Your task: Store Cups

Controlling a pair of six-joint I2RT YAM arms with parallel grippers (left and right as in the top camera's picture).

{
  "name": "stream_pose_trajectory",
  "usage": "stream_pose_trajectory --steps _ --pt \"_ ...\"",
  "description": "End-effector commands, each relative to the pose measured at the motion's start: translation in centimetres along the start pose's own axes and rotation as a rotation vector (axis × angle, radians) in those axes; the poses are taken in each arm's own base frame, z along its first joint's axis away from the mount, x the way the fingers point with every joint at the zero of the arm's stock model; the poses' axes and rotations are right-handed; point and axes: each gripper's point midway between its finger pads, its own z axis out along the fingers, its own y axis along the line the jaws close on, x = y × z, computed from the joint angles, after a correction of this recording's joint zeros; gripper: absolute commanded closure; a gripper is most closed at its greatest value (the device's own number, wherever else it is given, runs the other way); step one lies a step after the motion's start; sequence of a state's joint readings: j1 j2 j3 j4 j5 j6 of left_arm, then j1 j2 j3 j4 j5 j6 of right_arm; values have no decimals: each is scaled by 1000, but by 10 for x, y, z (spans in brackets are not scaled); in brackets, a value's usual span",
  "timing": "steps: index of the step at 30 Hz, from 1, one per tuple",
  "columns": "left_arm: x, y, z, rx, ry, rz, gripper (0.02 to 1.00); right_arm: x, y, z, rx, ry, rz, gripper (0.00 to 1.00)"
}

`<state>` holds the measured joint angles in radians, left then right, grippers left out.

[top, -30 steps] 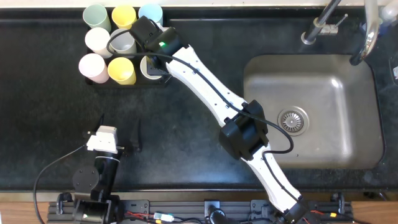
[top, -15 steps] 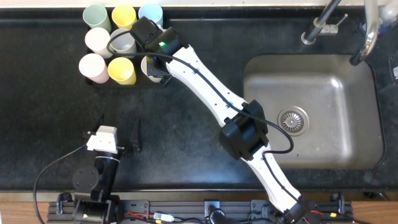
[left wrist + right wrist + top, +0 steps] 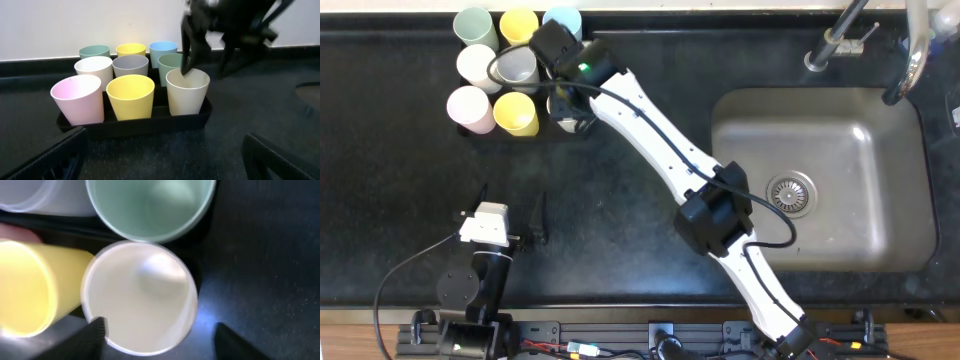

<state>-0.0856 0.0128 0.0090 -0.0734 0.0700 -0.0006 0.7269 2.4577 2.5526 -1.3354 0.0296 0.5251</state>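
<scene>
Black countertop [image 3: 420, 170] with a cup tray [image 3: 140, 126]

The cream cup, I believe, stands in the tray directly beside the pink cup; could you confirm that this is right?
Not quite. The cream cup stands in the tray directly beside the yellow cup, not the pink one. The pink cup is on the yellow cup's other side. The left wrist view shows this row plainly.

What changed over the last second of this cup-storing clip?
The right hand shifted slightly up the top view, away from the cream cup at the tray's corner, so more of that cup shows. Its jaws are open around the cup. The left hand, the other cups and the tray stayed put.
</scene>
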Motion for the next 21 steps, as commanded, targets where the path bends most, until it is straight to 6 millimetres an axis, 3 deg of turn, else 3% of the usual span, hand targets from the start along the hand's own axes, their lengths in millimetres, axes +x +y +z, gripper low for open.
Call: stream_pose_trajectory --steps 1,4,7,14,21 --pt "-1 -1 0 4 -5 -14 20 -50 -1 -135 -116 -263 -78 106" --pt "-1 -1 -1 4 -5 -14 20 -59 -35 -194 -45 -369 -86 18" --pt "-1 -1 0 4 -5 -14 18 -55 -77 -246 68 -441 -93 5" --pt "-1 -1 -1 4 -5 -14 18 -9 -157 -341 275 -500 -81 5" --pt "-1 -1 -1 4 -5 -14 20 41 -180 -441 242 -709 -65 1"
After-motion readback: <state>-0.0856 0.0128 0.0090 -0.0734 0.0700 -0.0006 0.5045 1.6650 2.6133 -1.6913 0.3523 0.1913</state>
